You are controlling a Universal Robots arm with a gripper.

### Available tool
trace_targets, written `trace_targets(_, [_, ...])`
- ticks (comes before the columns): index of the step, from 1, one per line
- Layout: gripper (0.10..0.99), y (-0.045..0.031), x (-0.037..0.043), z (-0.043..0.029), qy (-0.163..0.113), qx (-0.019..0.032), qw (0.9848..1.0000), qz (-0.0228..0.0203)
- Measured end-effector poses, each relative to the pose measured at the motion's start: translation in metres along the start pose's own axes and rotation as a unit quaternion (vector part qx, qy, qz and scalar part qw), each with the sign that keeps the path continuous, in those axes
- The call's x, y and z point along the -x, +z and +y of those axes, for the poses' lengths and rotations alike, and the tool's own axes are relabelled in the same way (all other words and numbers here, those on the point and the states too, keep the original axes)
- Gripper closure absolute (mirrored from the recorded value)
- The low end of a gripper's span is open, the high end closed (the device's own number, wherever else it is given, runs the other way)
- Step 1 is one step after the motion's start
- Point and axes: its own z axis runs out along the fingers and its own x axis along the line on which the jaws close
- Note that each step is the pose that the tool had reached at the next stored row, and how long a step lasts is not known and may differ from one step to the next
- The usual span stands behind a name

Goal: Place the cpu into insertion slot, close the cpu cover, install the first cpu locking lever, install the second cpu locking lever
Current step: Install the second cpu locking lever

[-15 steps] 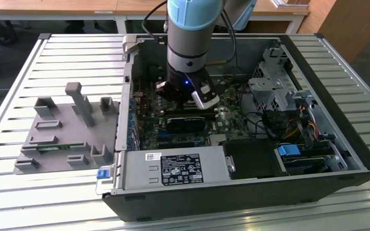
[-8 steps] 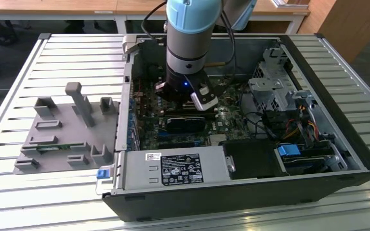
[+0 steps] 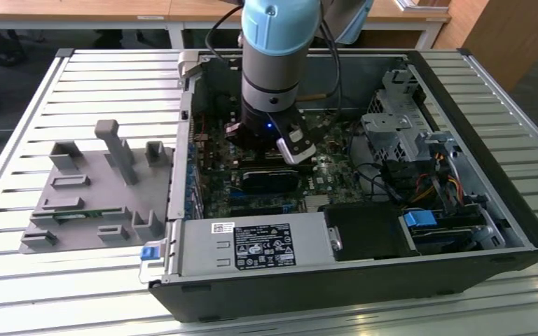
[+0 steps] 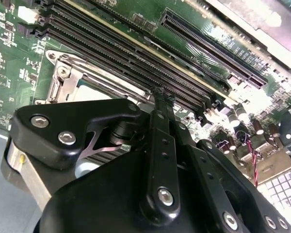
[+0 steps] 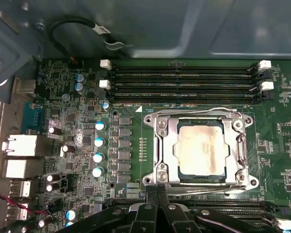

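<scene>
- An open black computer case (image 3: 363, 280) lies on its side on a slatted metal desk (image 3: 26, 280); its walls rise on all sides of the green motherboard (image 3: 330, 178).
- In the exterior view, the arm (image 3: 274, 56) reaches straight down into the case near the middle. A drive cage (image 3: 405, 136) and loose cables crowd the 3 o'clock side, and a power supply (image 3: 250, 248) sits along the 6 o'clock wall.
- A grey fixture block (image 3: 101, 189) rests on the desk at 9 o'clock, outside the case and well apart from the arm.
- In the first wrist view, the cpu (image 5: 200, 147) lies flat in the insertion slot (image 5: 184, 172), its dull silver top showing through the window of the cpu cover (image 5: 166, 145), which lies closed down around it.
- Long black memory slots (image 5: 184, 80) run just beside the socket on one side, and another set runs along the opposite side, near the tool.
- The tool (image 5: 157, 190) has its two thin black fingertips pressed together, clenched with nothing visibly between them. It hovers at the edge of the socket frame, next to a thin metal lever (image 5: 208, 191) running along that edge; contact cannot be told.
- In the second wrist view, the tool's fingertips (image 4: 160, 94) meet just beside the memory slots.
</scene>
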Motion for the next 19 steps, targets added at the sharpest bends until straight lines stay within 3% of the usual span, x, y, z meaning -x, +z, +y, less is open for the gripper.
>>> trace_targets(19, [0.980, 0.0074, -0.0039, 0.0008, 0.000, 0.0152, 0.9999, 0.0001])
